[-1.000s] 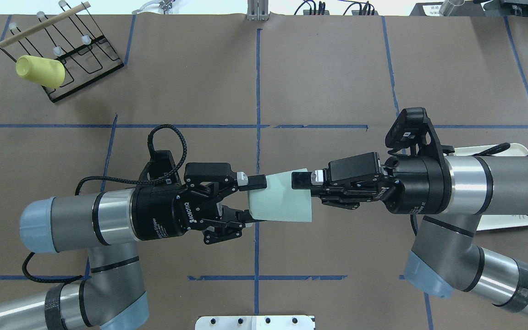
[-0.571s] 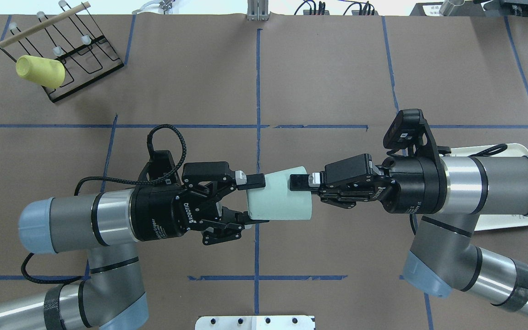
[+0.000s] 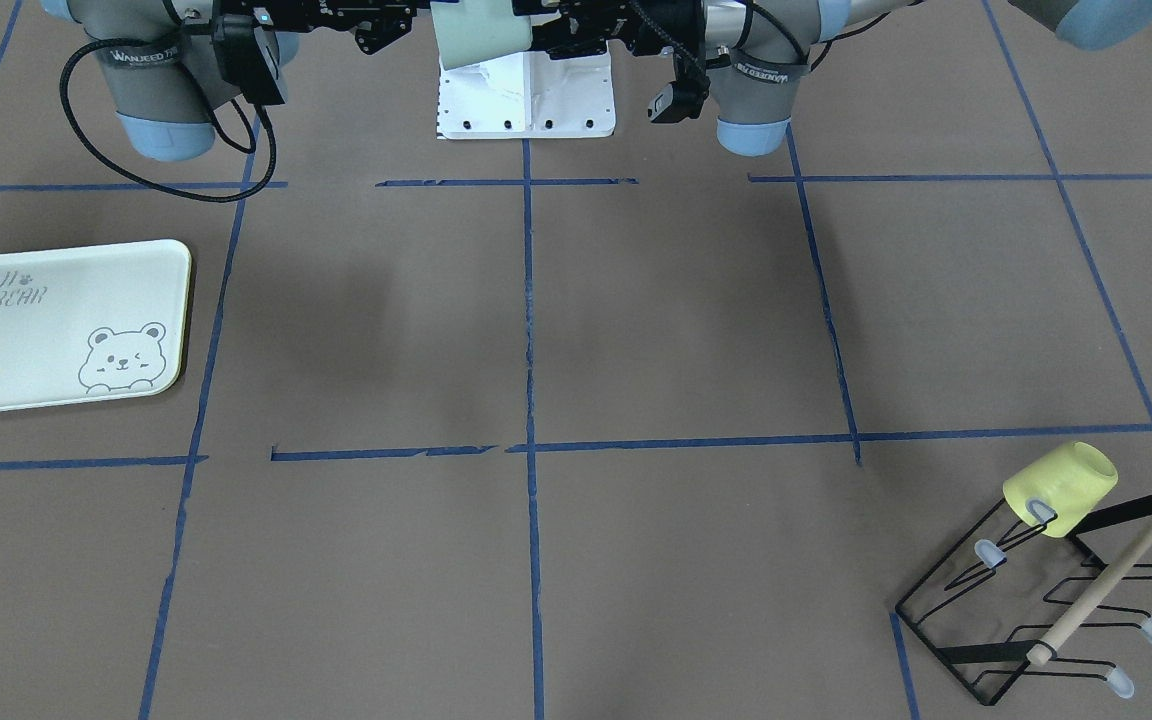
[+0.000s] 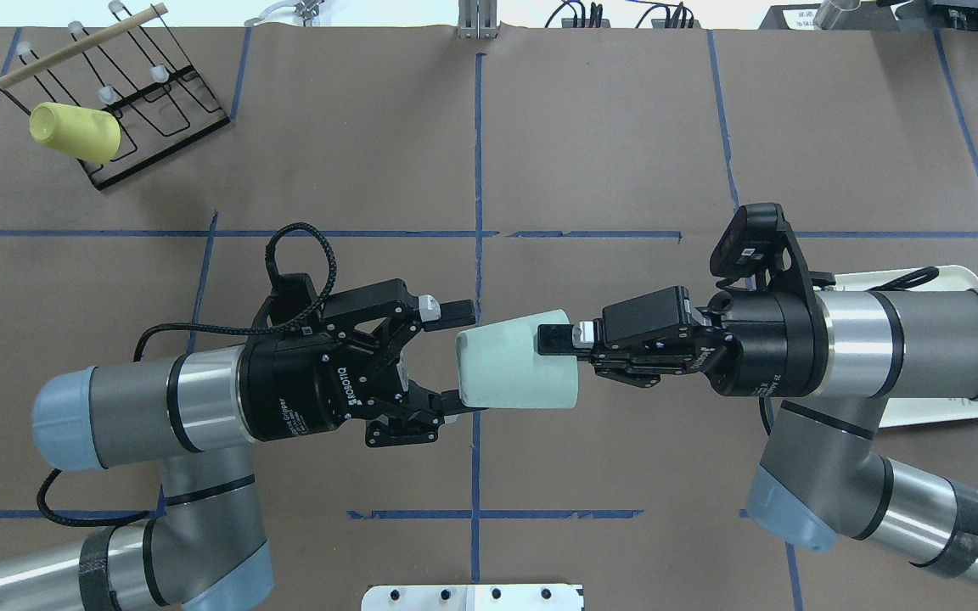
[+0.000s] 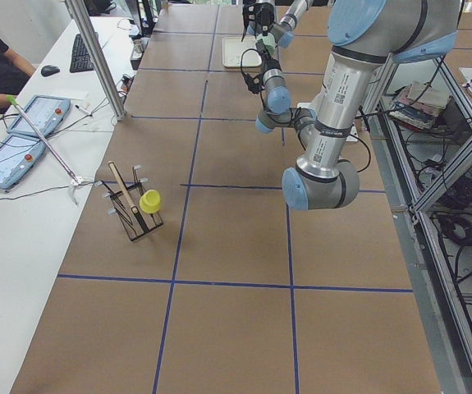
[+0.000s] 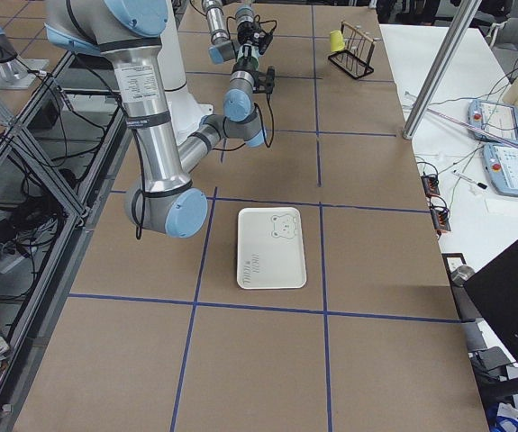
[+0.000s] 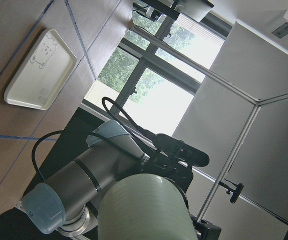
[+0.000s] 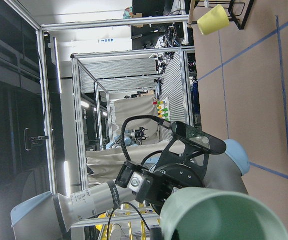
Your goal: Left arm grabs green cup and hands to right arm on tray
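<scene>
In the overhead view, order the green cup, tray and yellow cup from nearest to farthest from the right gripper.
1. green cup, gripped by the right gripper, centre.
2. tray, under the right arm, right edge.
3. yellow cup, far-left corner.

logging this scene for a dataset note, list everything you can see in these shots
green cup: 1, pale mint, in the air over the table's centre
yellow cup: 1, yellow, hung on the rack
wire cup rack: 1, black with wooden rod, far corner, robot's left
tray: 1, cream-green with bear drawing, on the table, robot's right
table: 1, brown, blue tape grid
left arm: 1, grey-silver, jaws open at the cup's closed end
right arm: 1, grey-silver, jaws shut on the cup's rim
</scene>
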`<state>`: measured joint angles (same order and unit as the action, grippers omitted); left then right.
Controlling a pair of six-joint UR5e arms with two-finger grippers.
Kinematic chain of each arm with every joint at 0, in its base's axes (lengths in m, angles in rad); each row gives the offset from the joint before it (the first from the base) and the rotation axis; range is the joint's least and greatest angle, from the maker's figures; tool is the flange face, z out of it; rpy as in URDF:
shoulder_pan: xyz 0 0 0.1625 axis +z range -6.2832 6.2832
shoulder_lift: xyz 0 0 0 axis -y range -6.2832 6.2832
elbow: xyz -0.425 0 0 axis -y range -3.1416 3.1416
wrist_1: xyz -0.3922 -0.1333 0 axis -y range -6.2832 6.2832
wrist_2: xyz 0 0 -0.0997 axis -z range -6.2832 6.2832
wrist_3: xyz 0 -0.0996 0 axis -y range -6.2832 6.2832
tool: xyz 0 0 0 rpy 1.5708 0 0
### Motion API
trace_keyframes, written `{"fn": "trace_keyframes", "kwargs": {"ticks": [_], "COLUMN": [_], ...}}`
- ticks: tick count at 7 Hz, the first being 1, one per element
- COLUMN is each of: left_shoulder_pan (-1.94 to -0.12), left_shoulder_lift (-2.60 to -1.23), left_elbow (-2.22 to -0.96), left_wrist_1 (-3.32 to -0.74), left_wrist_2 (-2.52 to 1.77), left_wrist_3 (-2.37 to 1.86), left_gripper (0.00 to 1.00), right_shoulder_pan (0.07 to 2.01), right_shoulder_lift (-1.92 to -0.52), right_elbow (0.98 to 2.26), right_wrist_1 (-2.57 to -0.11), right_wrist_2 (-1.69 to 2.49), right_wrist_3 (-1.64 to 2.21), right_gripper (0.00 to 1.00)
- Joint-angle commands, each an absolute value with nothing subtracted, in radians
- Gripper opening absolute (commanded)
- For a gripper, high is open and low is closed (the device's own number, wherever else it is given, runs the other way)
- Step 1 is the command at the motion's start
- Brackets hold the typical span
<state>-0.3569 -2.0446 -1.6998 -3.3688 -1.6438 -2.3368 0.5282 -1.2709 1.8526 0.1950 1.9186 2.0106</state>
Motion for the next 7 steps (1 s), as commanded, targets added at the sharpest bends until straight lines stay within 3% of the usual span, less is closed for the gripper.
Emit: {"fn": "trace_keyframes", "kwargs": {"ticks": [1, 4, 7], "left_shoulder_pan": [-0.36, -0.368, -0.443], "left_shoulder_lift": [-2.039, -2.028, -2.025], "left_elbow": [-1.7, -1.678, -1.692], "left_wrist_1": [-3.366, -3.346, -3.067], "left_wrist_2": [-1.64, -1.548, -1.548], "left_wrist_3": [-2.333, -2.327, -2.324], "left_gripper": [1.0, 1.0, 1.0], "right_shoulder_pan": [0.54, 0.717, 0.884], "right_shoulder_lift": [-1.313, -1.509, -1.606], "right_elbow": [1.858, 1.87, 1.87], "right_wrist_1": [0.202, 0.181, -0.163], "right_wrist_2": [1.919, 1.928, 2.005], "right_wrist_3": [2.01, 1.99, 1.833], "right_gripper": [0.0, 0.0, 0.0]}}
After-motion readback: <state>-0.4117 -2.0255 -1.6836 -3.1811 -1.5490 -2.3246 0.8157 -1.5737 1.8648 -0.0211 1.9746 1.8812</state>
